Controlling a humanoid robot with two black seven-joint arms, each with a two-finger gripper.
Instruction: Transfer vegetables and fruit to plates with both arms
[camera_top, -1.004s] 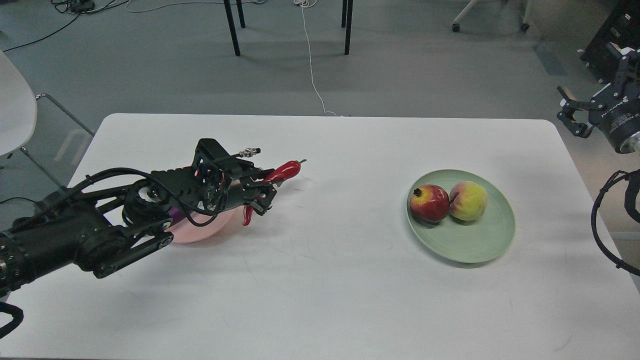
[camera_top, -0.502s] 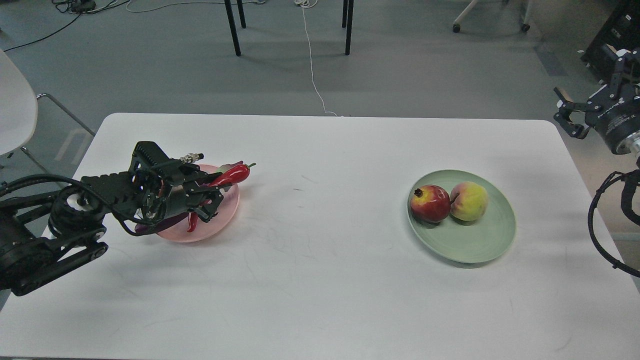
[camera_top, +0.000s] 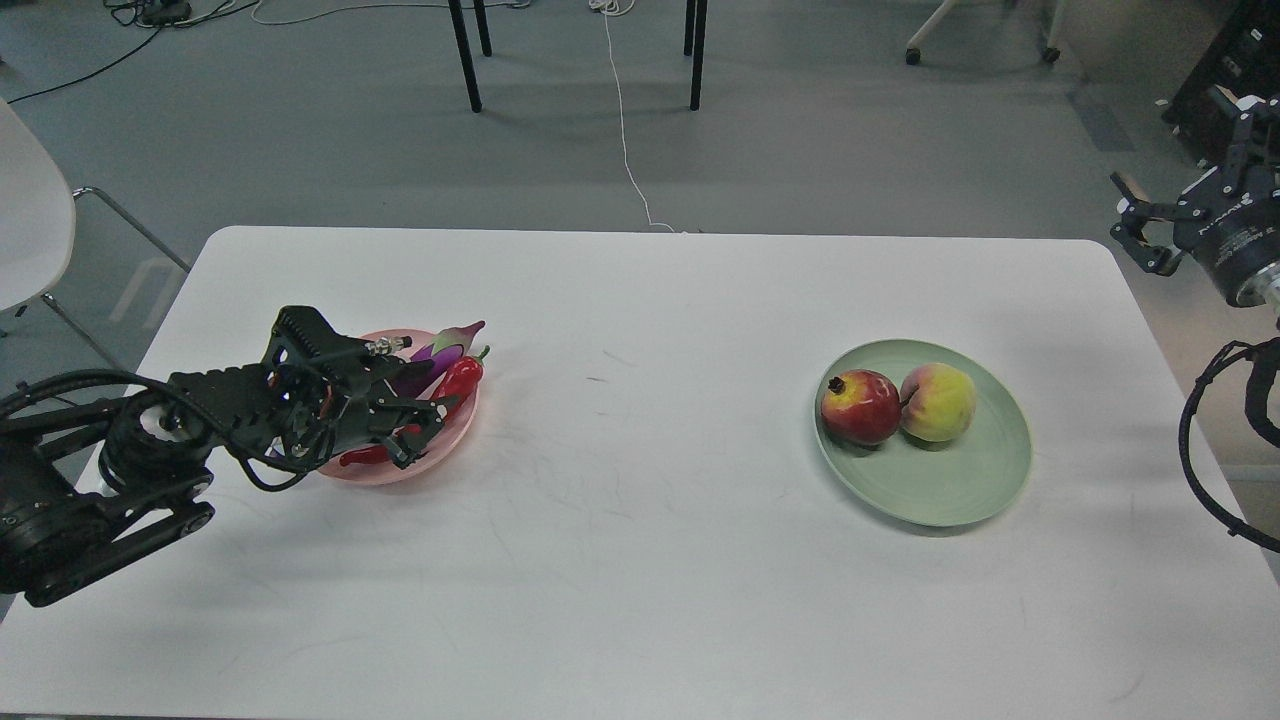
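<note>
My left gripper (camera_top: 415, 430) is low over the pale pink plate (camera_top: 452, 438) at the table's left, its fingers open around the red chili pepper (camera_top: 458, 378), which lies against the plate. The purple eggplant (camera_top: 440, 350) lies on the same plate behind the chili, partly hidden by my gripper. The pale green plate (camera_top: 940, 490) at the right holds the dark red pomegranate (camera_top: 858, 407) and the yellow-green peach (camera_top: 938, 401), touching each other. My right gripper (camera_top: 1135, 225) hangs open and empty beyond the table's right edge.
The white table (camera_top: 640, 560) spans the view. A white chair (camera_top: 30, 210) stands past its left edge. Dark table legs (camera_top: 465, 60) and a white cable (camera_top: 625, 140) are on the floor behind.
My left gripper carried the chili leftward from just right of the pink plate to above it, then lowered it onto the plate. The right arm barely moved.
</note>
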